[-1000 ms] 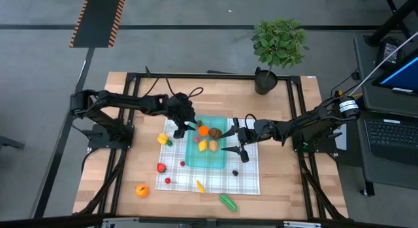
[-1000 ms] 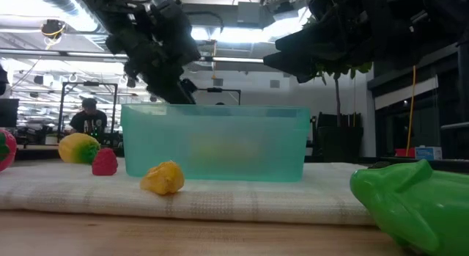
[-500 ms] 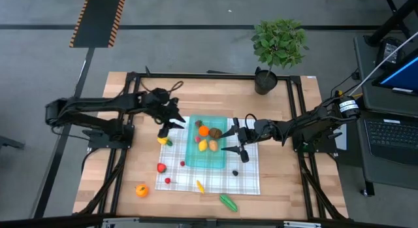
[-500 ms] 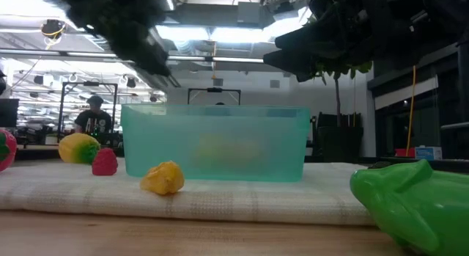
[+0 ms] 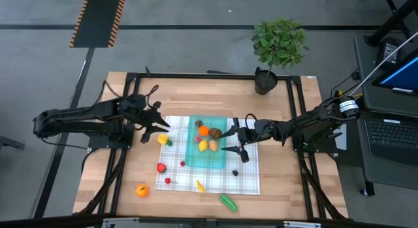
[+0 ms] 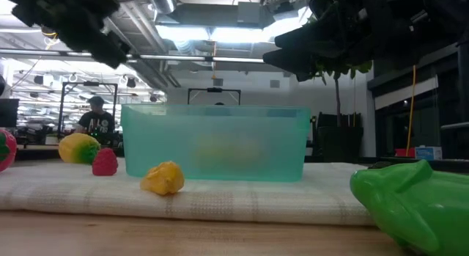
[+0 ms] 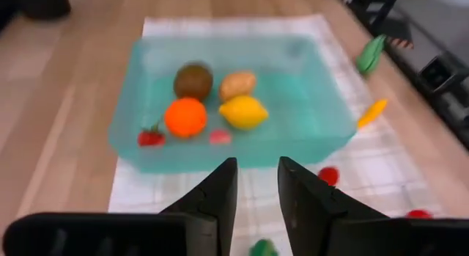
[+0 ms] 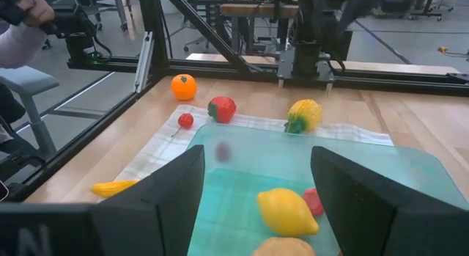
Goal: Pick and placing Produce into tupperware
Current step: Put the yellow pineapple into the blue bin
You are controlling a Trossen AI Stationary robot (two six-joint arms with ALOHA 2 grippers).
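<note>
Produce lies scattered on the checked cloth (image 5: 245,179) and bare counter (image 5: 287,189). Nearest the front edge are a green cucumber-like piece (image 5: 228,202), an orange fruit (image 5: 141,189) and a slim yellow piece (image 5: 199,186), then a red strawberry (image 5: 161,167) and a small dark piece (image 5: 236,172). Behind them, mid-cloth, the teal tupperware (image 5: 212,161) already holds an orange (image 5: 204,130), a brown kiwi (image 5: 215,131), a lemon (image 5: 202,145) and a potato (image 5: 213,146). The left hand (image 5: 155,127) hangs over the cloth's left edge, just beside a yellow-and-green piece (image 5: 162,139), its fingers drawn nearly together with only a narrow gap and nothing between them. If it comes down like that, it would likely knock the little piece away rather than straddle it, and these rounded toys probably roll easily, perhaps off the cloth. A low approach could also snag and bunch the cloth, shifting everything on it. The right hand (image 5: 230,140) hovers wide open and empty over the tupperware's right side. With both arms reaching in, they could clash, or nudge the light container. The potted plant (image 5: 279,42) stands farthest, well clear.
</note>
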